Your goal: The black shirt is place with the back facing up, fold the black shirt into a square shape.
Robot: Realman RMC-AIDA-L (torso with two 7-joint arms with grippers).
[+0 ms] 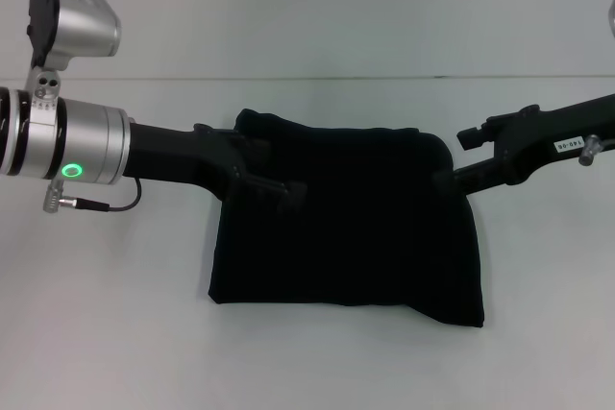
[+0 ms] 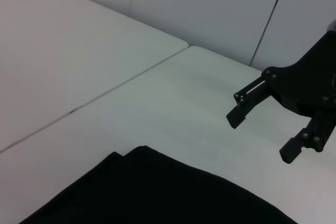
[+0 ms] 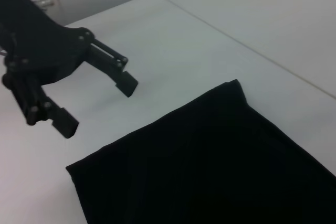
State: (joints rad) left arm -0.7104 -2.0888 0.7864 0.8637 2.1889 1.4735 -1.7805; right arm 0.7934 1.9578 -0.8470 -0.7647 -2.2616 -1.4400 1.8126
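Note:
The black shirt (image 1: 346,237) lies folded into a rough square on the middle of the white table. My left gripper (image 1: 283,194) hovers at the shirt's far left part. The right wrist view shows it (image 3: 97,104) open and empty, beside the fabric (image 3: 210,161). My right gripper (image 1: 444,178) hovers at the shirt's far right corner. The left wrist view shows it (image 2: 262,132) open and empty, beyond the shirt's edge (image 2: 157,192). Neither gripper holds any cloth.
The white table (image 1: 115,333) reaches out on all sides of the shirt. A seam (image 1: 317,78) between table tops runs across behind the shirt. A pale wall (image 2: 220,9) stands past the table's far edge.

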